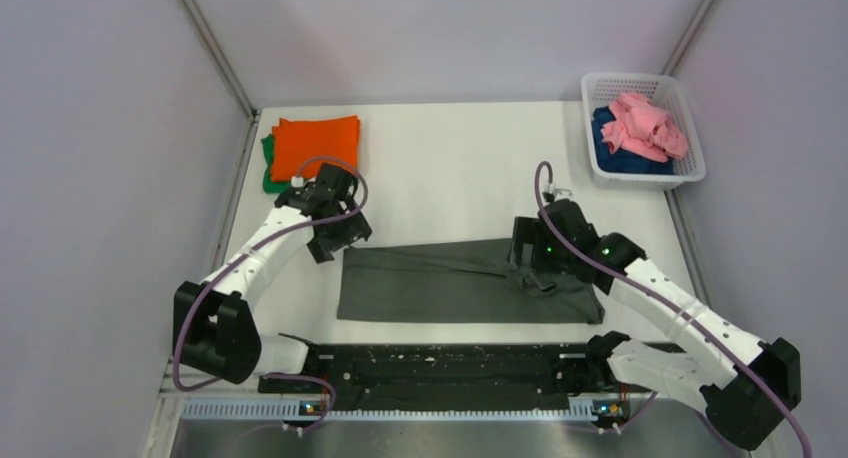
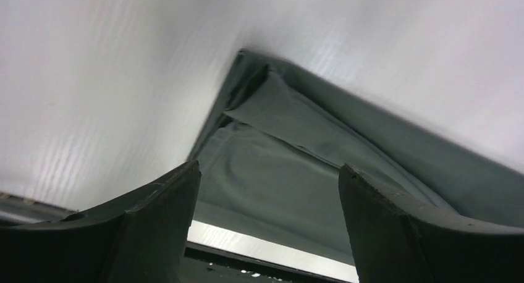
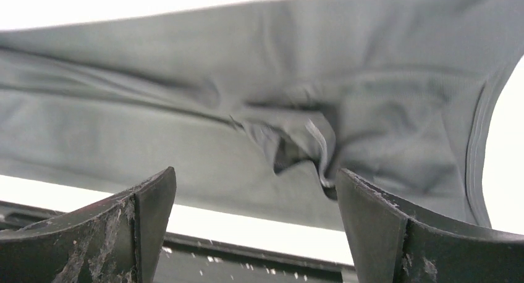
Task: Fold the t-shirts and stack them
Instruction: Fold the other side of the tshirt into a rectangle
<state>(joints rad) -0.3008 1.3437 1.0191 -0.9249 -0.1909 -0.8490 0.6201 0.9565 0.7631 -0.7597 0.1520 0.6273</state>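
Spread wide and holding nothing, the left gripper (image 2: 269, 172) hangs just above the far left corner of the grey shirt (image 1: 440, 290), while the right gripper (image 3: 256, 175), likewise released, hangs over a bunched fold (image 3: 296, 141) near the shirt's right end.

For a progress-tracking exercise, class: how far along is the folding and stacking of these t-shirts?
Done: the orange shirt lies folded on the green shirt, far left. In hand: the dark grey shirt is folded into a long strip, with the left tool and right tool open above it. Left: the pink shirt and dark blue shirt, crumpled in the basket.
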